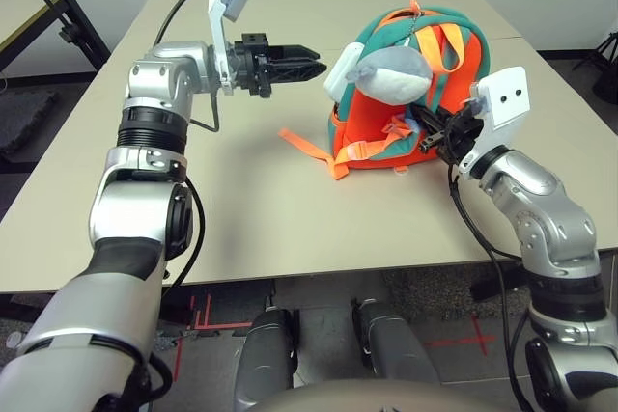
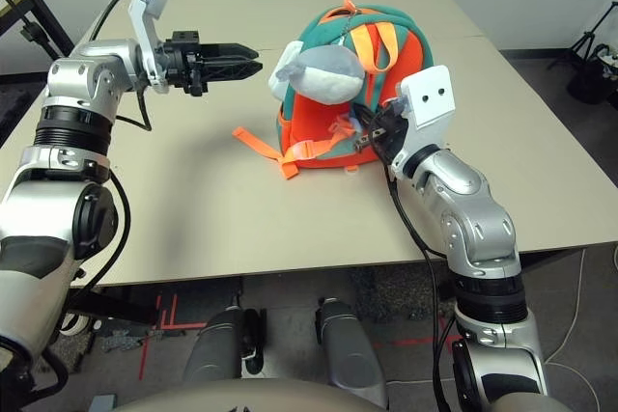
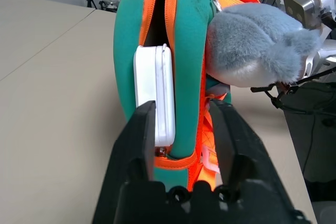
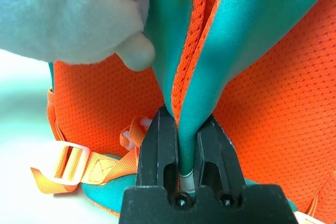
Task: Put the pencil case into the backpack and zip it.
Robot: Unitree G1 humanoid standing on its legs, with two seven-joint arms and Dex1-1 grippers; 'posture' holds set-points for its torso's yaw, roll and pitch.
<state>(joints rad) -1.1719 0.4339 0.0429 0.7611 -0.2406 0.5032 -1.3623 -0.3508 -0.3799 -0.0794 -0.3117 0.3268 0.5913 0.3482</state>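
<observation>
Beside backpack: left pincer apart, clear tabletop.

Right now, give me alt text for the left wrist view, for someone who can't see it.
A white pencil case sticks partway out of the opening of an orange and teal backpack standing on a beige table. The left gripper points at it, its two black fingers parted and holding nothing. A grey plush charm hangs on the backpack's right-hand side.

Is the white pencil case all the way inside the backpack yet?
No, only partly in. One end of the pencil case sticks out of the backpack's open side, so the bag isn't zipped.
</observation>
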